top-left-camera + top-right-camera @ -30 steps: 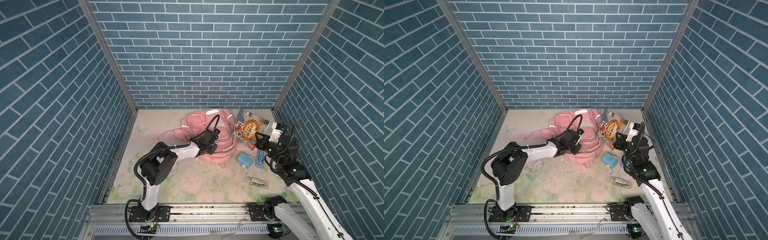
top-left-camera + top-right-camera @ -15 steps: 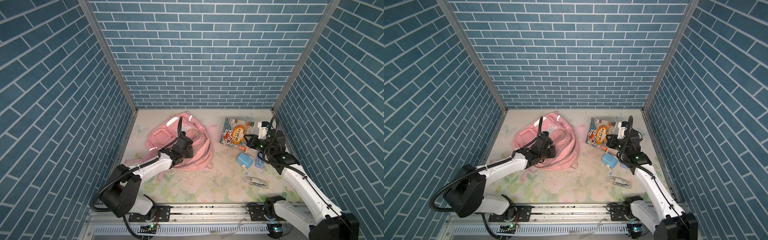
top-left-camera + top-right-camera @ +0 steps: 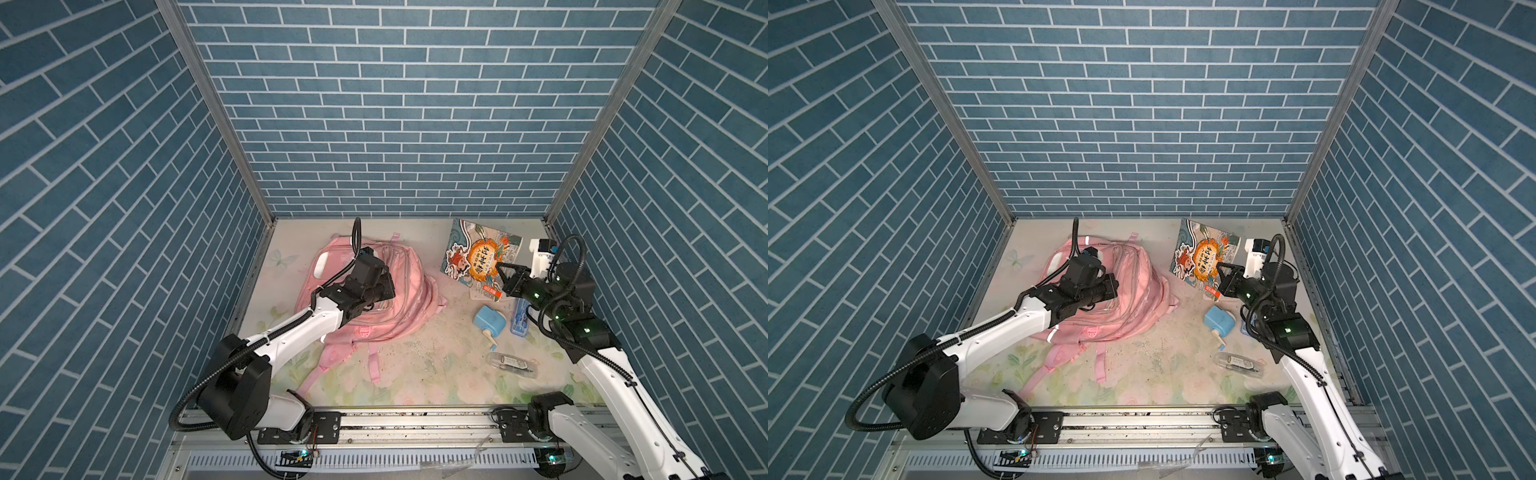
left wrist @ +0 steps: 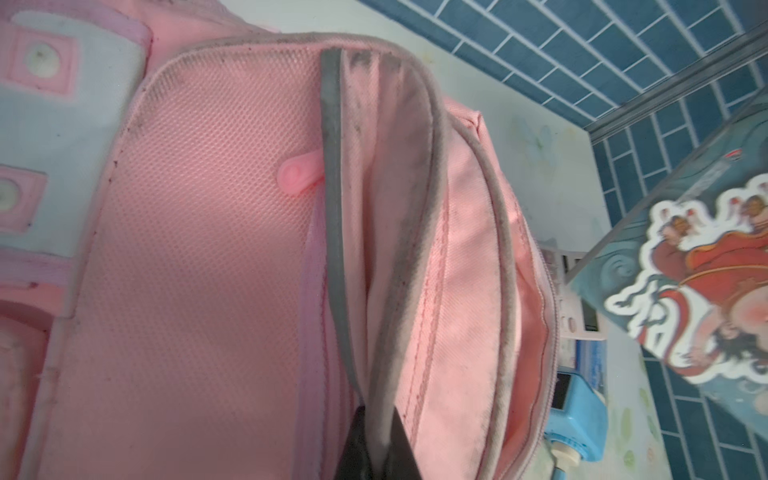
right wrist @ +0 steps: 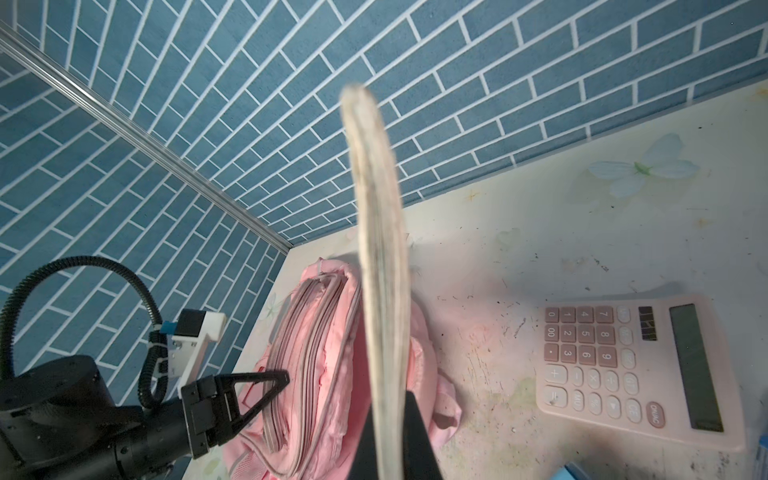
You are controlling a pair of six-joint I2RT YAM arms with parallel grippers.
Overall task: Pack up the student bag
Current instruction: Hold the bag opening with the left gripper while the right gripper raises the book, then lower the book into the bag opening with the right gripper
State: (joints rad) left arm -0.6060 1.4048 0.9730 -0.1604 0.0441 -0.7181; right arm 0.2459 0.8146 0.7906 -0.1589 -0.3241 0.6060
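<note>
Student bag (image 3: 399, 307) is lying on the table (image 3: 432, 374), front pockets up, at about 10 o'clock from table centre in both top views; straps are trailing toward 6 o'clock.

Left gripper (image 4: 376, 436) is pinching the grey-piped rim of a bag pocket, jaws closed tight on the fabric.

Right gripper (image 3: 505, 282) is clamping a corner of the picture book (image 3: 478, 257), at 2 o'clock from centre, and holding it tilted off the table.

Pink calculator (image 5: 636, 365) is lying beneath the book. Blue sharpener (image 3: 490, 322) is sitting at 3 o'clock from the bag.
</note>
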